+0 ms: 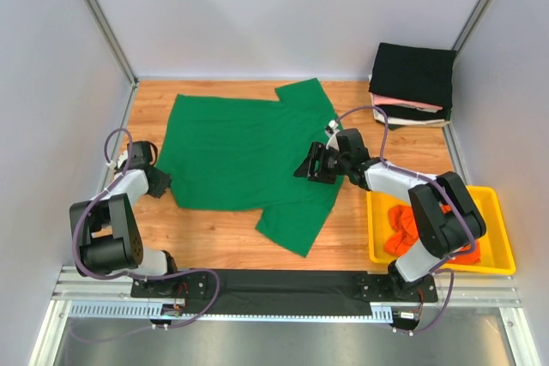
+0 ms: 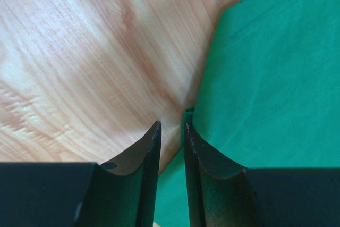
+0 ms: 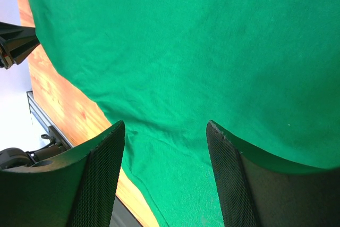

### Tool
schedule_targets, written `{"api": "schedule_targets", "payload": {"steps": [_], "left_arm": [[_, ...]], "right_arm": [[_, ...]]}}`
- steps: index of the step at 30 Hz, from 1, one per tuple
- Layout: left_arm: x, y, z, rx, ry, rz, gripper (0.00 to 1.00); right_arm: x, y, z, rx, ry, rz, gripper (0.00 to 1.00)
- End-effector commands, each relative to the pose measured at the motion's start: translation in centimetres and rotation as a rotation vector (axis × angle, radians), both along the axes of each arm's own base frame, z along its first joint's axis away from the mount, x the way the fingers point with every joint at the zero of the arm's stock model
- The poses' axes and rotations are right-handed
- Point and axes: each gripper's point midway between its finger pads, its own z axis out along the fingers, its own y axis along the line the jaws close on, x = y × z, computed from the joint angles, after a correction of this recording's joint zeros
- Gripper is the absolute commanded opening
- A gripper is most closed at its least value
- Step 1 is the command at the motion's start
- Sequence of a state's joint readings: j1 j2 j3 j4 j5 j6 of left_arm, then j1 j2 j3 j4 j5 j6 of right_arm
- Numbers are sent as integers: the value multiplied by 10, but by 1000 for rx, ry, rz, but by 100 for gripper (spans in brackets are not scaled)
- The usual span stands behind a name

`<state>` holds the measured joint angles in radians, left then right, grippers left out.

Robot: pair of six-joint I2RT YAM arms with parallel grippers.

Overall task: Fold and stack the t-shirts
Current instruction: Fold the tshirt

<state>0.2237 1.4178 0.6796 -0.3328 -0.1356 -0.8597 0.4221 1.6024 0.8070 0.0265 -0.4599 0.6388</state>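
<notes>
A green t-shirt lies spread flat on the wooden table, with one sleeve at the front right and one at the back. My left gripper is low at the shirt's front left corner. In the left wrist view its jaws stand a narrow gap apart, straddling the shirt's edge, with nothing clamped. My right gripper hovers over the shirt's right side. In the right wrist view it is wide open and empty above the green cloth.
A stack of folded shirts, black on top, sits at the back right corner. A yellow bin holding orange cloth stands at the front right. Grey walls enclose the table on the left, back and right.
</notes>
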Motion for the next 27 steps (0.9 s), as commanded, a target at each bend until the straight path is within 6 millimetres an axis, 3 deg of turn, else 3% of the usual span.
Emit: {"api": "schedule_targets", "payload": {"steps": [1,8,16,21,27], "left_arm": [[12,1,4,5,-45,-5,32],[18,1,5,6,-67,-19,37],[31,-5,0,-18,-80,-46,35],[37,-8,0,-2,-67,-83,25],[45,-11,-1,26,-44,-112,2]], "right_arm": [[12,6,12,24,-45,14,64],[12,8,12,28,-42,20,64],[13,8,12,29,-41,24,64],[14,8,14,36,-39,29,64],[14,5,15,50,-34,24,63]]}}
